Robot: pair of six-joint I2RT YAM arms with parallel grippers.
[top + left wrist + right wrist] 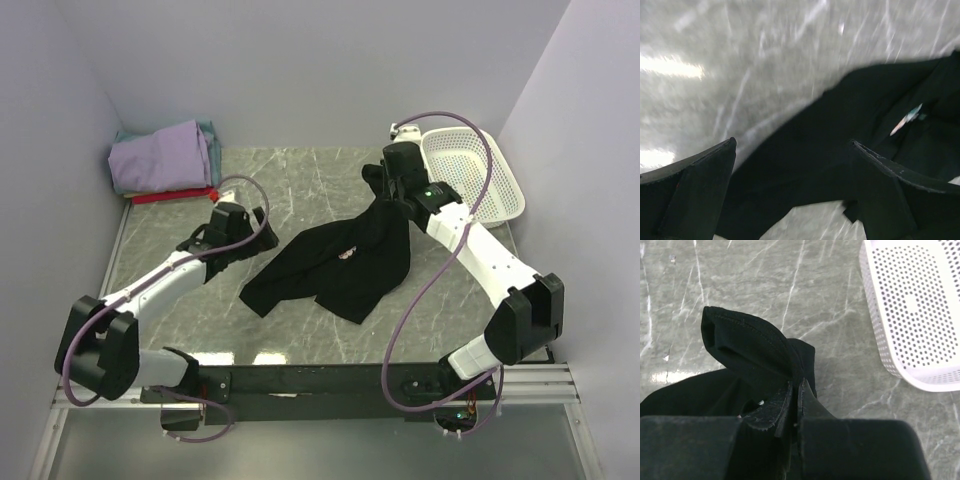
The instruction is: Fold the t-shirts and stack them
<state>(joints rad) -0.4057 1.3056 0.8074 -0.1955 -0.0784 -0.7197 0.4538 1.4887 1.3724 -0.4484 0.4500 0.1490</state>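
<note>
**Black shirt pinched up, not yet folded**

The left gripper (243, 224) hangs wide open at the shirt's nine o'clock edge, likely ready for a second hold. The limp black t-shirt (335, 265) sprawls crumpled across the veined table (300, 175). At one o'clock the right gripper (795, 385) clamps a stitched hem, lifting it. Beyond lie the folded shirts (165, 155) at eleven and the perforated basket (475, 170) at two.

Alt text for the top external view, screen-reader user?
The right arm holds its jaws shut on a pinch of the black t-shirt, that end raised off the marble table while the rest lies crumpled. The left arm reaches in beside it; folded shirts sit back left, a white basket back right.
</note>
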